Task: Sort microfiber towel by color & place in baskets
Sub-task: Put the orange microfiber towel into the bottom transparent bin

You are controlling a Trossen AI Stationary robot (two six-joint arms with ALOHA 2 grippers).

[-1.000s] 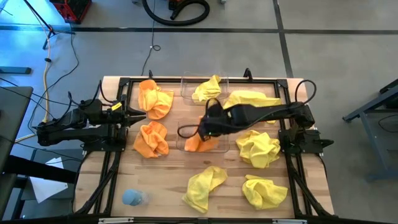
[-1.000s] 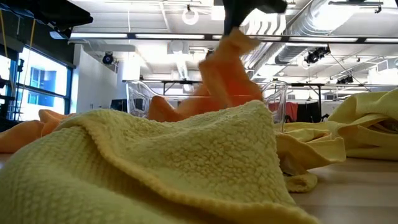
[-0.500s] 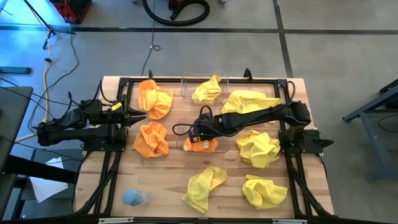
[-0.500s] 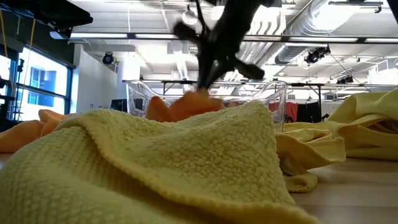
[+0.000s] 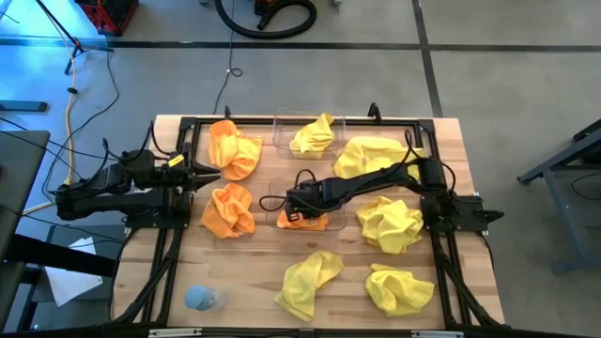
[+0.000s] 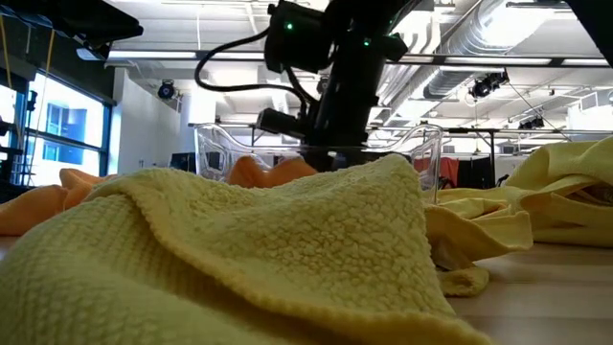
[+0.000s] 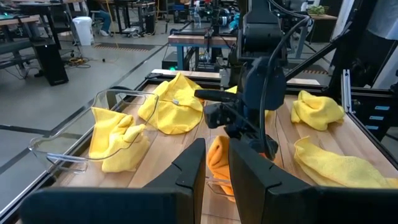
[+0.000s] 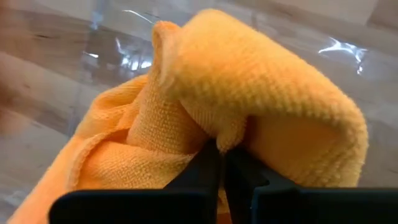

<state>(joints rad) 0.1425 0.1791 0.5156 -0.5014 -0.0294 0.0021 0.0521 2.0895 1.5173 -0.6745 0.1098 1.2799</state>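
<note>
Loose on the table point(image 5: 470, 244): four yellow towels point(image 5: 390, 223), two orange towels point(image 5: 229, 209), small pale blue lump point(image 5: 199, 298) near the front edge. Far basket point(image 5: 278, 127) holding a yellow towel point(image 5: 314, 133). Near basket point(image 5: 340, 222) holding an orange towel point(image 5: 305, 220), right gripper point(image 5: 293, 208) lowered in, jaws pinched narrow on its fold. Left gripper point(image 5: 212, 171) idle at the left edge, jaws nearly closed, empty.

1. Yellow towels point(image 5: 311, 284): five, spread over the centre and right of the frame.
2. Orange towels point(image 5: 229, 209): three, left and centre.
3. Clear baskets point(image 5: 282, 125): two, centre.
4. Pale blue lump point(image 5: 199, 299): one, lower left.
</note>
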